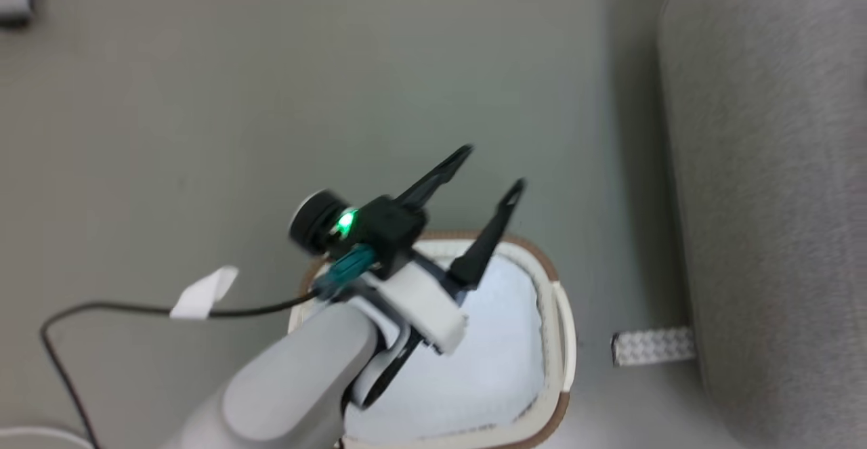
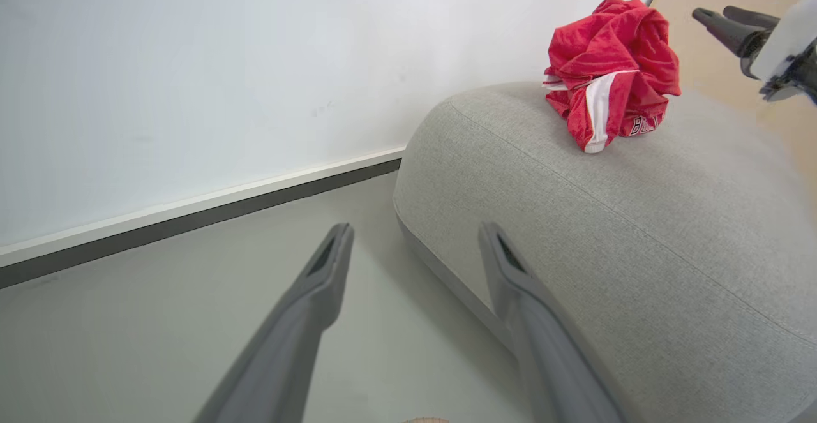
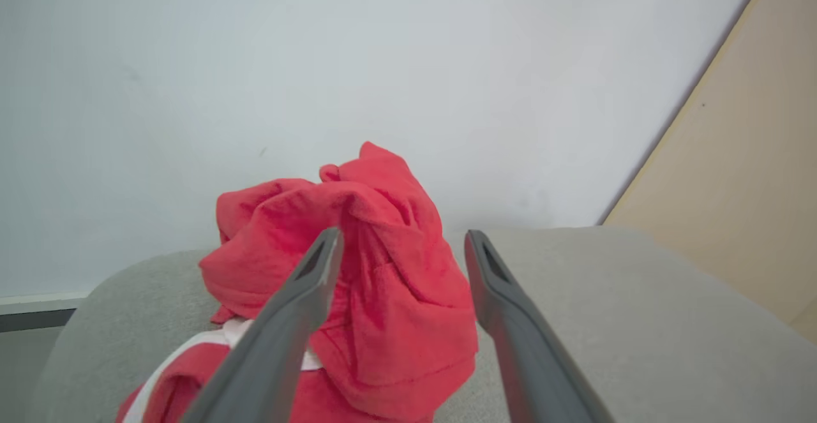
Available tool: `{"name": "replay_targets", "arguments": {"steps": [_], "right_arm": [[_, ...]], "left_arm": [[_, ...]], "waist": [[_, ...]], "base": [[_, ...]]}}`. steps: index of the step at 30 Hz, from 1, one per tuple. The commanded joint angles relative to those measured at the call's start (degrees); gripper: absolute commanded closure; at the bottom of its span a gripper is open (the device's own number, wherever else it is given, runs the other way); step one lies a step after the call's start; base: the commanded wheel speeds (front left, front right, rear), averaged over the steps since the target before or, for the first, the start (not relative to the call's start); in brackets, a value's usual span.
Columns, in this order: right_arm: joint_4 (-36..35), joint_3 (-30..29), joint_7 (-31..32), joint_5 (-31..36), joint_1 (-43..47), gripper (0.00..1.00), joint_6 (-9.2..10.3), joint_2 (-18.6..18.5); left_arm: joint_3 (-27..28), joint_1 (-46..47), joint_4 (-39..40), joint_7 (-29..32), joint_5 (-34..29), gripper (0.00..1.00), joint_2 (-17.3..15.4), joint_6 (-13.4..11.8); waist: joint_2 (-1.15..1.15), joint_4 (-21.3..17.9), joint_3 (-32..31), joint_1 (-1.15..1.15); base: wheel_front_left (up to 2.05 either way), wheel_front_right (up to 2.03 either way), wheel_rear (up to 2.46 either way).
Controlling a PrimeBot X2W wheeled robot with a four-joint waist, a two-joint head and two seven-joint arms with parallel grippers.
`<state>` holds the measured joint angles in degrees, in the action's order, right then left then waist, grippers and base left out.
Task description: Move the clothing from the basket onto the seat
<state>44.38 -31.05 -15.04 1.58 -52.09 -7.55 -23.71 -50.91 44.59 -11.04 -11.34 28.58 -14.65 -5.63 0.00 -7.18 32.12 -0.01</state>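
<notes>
**Late stage of the transfer.** The bright red shiny sports clothing, crumpled into one bundle with a white side stripe, lies on the rounded top of the large light-grey fabric sofa. The oval white perforated plastic basket, with its tan woven-look rim, stands on the floor near the sofa. Its visible interior is bare, though the arm hides part of it.

- **Left tool:** fingers wide apart, holding nothing, above the basket.
- **Right tool:** fingers wide apart, just beside the bundle, gripping nothing.
- **Judged status:** the move appears done, and only drawing the arms clear is left.
- **Legible writing:** white letters "BU" on a fold, the rest hidden.
</notes>
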Motion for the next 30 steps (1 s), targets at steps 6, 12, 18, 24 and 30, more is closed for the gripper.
{"name": "replay_targets", "arguments": {"steps": [6, 12, 18, 24, 30], "right_arm": [[-15.5, 7.3, -0.1, -6.5, 16.3, 0.0, 0.13, 1.6], [-28.3, 14.2, -0.1, -7.8, 30.5, 0.0, 0.14, 5.6], [-36.7, 19.3, 0.6, -7.0, 44.4, 0.0, 0.14, 12.2], [-39.8, 20.9, 0.2, -7.0, 54.2, 0.0, 0.14, 18.0], [-37.6, 20.7, -0.2, -7.7, 59.6, 0.0, 0.14, 20.5]], "left_arm": [[4.4, -8.5, -3.0, -3.1, 3.7, 0.0, -2.4, -2.7], [9.5, -17.1, -4.9, -3.8, 5.4, 0.0, -4.1, -4.9], [17.4, -28.2, -3.5, -3.8, 4.1, 0.0, -6.1, -6.8], [24.5, -37.8, -2.5, -3.8, 1.9, 0.0, -6.1, -6.3], [28.7, -44.1, -3.1, -3.8, -0.1, 0.0, -4.2, -3.5]], "waist": [[0.0, 0.9, -15.4, 0.01], [0.0, 3.0, -24.7, 0.01], [0.0, 4.2, -32.1, 0.01], [0.0, 5.1, -35.1, 0.01], [0.0, 5.8, -36.8, 0.01]], "base": [[0.0, 0.0, 0.0], [0.0, 0.0, 0.0], [0.0, 0.0, 0.0], [0.0, 0.0, 0.0], [0.0, 0.0, 0.0]]}}
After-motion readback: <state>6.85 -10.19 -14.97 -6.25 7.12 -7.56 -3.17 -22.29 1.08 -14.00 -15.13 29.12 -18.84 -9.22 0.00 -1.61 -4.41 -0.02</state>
